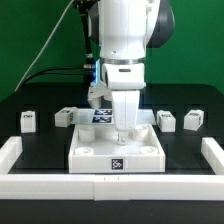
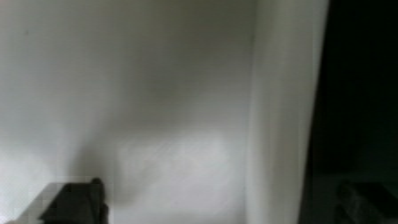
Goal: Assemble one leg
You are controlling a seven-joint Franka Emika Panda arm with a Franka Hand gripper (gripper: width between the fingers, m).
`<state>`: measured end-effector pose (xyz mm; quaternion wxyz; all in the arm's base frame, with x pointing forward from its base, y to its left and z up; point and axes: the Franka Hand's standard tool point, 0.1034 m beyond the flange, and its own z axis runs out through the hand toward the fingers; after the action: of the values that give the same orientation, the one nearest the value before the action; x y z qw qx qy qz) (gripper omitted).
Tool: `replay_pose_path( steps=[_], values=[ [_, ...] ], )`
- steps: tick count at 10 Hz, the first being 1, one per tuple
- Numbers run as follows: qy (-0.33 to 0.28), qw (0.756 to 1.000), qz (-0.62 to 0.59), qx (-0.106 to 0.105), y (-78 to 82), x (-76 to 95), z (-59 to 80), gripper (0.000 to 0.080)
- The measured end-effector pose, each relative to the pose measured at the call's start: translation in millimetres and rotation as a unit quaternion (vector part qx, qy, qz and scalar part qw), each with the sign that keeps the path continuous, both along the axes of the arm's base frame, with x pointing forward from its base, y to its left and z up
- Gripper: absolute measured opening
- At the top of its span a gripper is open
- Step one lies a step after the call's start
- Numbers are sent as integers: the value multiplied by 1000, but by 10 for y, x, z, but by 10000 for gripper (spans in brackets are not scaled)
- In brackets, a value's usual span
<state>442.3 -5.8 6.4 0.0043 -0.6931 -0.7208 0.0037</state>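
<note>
black table: end effector over tray (white).

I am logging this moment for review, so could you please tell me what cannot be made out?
Exterior view: the pincer tips blend into the white tray-like piece; open or shut cannot be told.
Exterior view: the tag on each loose leg is too small to read.
Wrist view: a blurred white surface fills the left and middle of the frame, unidentifiable; one dark fingertip is cut off by the edge.
</note>
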Motion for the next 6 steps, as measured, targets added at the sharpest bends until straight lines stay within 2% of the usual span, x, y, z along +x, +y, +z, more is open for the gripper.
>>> replay_pose_path(
  steps=[1, 3, 4, 6],
  values=[
    [0, 1000, 0, 0, 0, -3, -3, 552],
    [1, 1000, 0, 0, -2, -6, -5, 276],
    [1, 1000, 0, 0, -2, -9, -7, 87],
    [1, 1000, 0, 0, -4, -10, -7, 58]
  ],
)
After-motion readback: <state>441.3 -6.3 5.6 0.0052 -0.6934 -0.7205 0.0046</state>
